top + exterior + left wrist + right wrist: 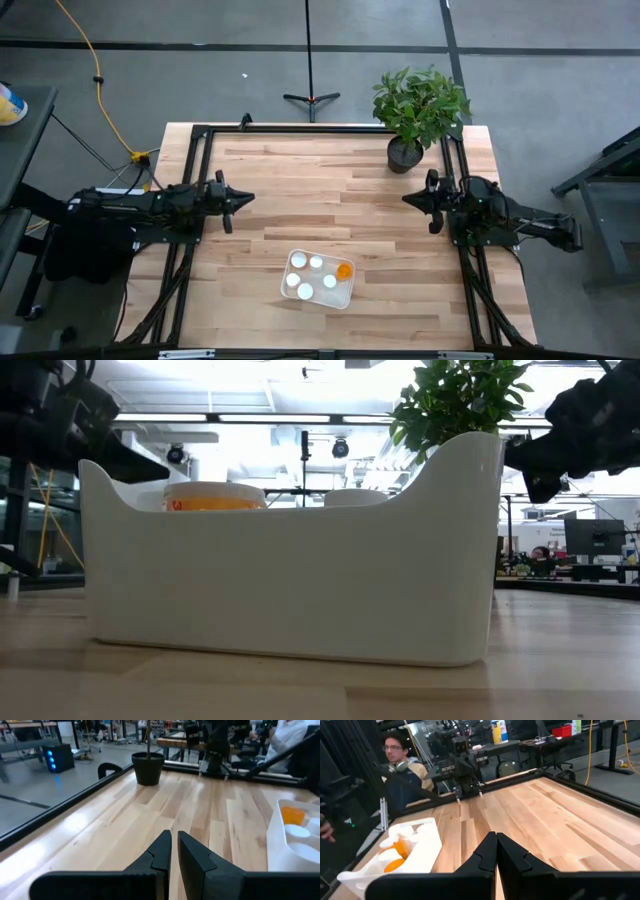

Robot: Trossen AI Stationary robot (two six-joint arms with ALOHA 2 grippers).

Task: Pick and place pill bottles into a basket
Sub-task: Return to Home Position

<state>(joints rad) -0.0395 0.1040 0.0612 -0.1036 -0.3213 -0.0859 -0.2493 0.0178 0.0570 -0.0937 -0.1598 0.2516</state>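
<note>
The white basket (349,292) stands on the table near its front edge, at the middle. Several pill bottles lie in it: white caps (316,263) and one orange body (344,269). The basket also shows in the low view (300,580), the left wrist view (280,845) and the right wrist view (427,852). My left gripper (250,198) is slightly open and empty at the table's left side, above the wood. My right gripper (406,199) is shut and empty at the right side.
A black pot with a green plant (405,152) stands at the table's far right corner. A black frame (300,128) runs along the table's edges. A person (402,767) sits beyond the table's left side in the right wrist view.
</note>
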